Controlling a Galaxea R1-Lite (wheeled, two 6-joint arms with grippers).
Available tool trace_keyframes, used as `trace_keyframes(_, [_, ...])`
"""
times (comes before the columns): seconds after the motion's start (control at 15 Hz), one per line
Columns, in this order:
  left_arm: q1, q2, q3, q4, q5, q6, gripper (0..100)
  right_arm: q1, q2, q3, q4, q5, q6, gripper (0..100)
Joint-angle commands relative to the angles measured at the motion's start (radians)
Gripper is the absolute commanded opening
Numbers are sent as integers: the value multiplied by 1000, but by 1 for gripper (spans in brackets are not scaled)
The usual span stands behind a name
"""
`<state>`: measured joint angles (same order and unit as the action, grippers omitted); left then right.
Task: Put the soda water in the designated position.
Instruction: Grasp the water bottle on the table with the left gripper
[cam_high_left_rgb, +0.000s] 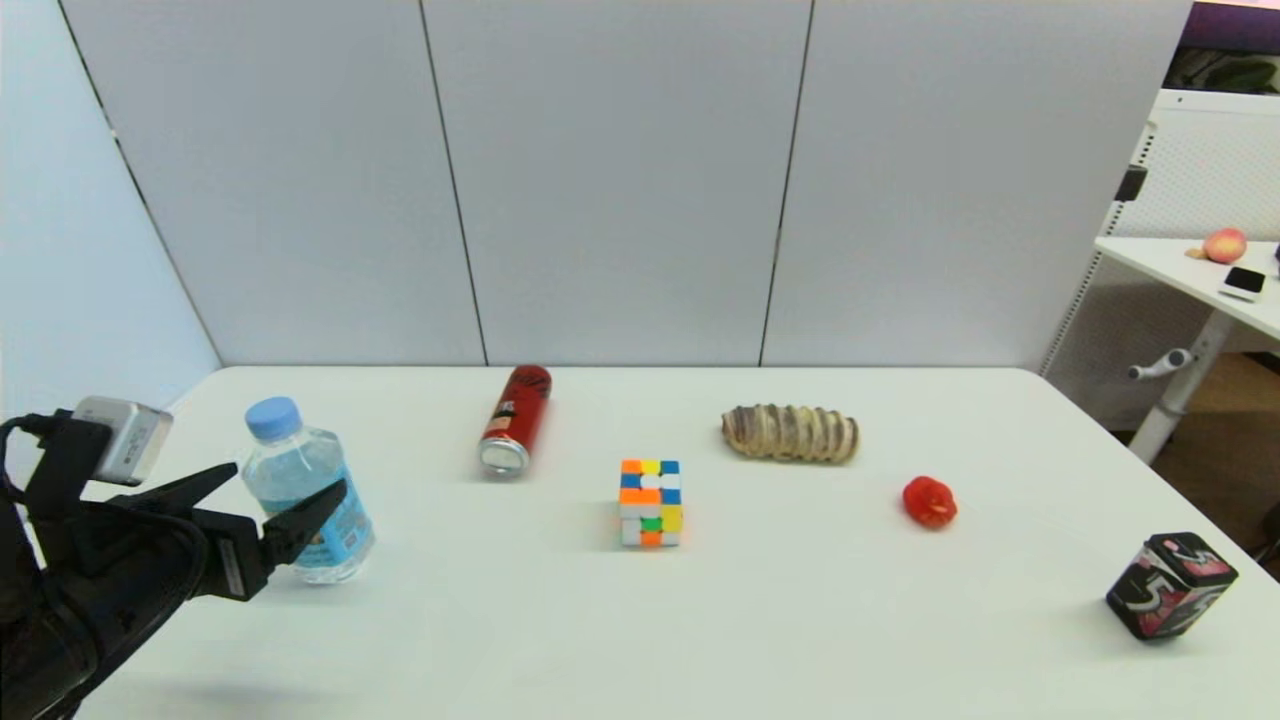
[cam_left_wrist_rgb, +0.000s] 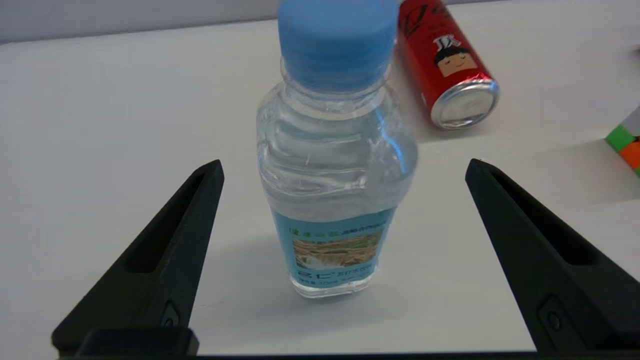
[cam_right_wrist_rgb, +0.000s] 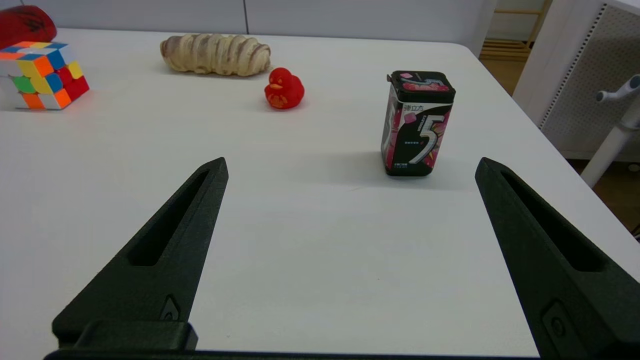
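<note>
The soda water (cam_high_left_rgb: 305, 490) stands upright on the table (cam_high_left_rgb: 800, 620), between the spread fingers of the left gripper (cam_high_left_rgb: 285, 495), untouched by either. The can (cam_high_left_rgb: 516, 419) lies on its side beyond and right of that claw; the cube (cam_high_left_rgb: 650, 502) sits farther right.

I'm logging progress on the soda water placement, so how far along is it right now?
Early stage. Done: the left gripper has reached the soda water, its open fingers either side of the bottle, which stands upright on the table. In hand: nothing is gripped yet, since gaps show on both sides in the left wrist view. Left: closing, lifting and placing; no marked spot is visible. The right gripper hangs open, idle.
</note>
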<state>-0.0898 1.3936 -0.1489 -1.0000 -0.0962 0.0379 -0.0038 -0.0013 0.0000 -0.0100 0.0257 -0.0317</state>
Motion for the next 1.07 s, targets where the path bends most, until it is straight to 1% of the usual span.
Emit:
trace_keyframes(0.07, [8,123,5,-75,0,0,100,-1,1,0,-1,0,-1,100])
trace_keyframes(0.33, [41,174,-3,-143,0,0,100,-1,1,0,-1,0,-1,100])
trace_keyframes(0.6, [42,202,-4,-186,0,-19,100,-1,1,0,-1,0,-1,100])
trace_keyframes(1.07, [42,239,-4,-227,0,-27,100,-1,1,0,-1,0,-1,100])
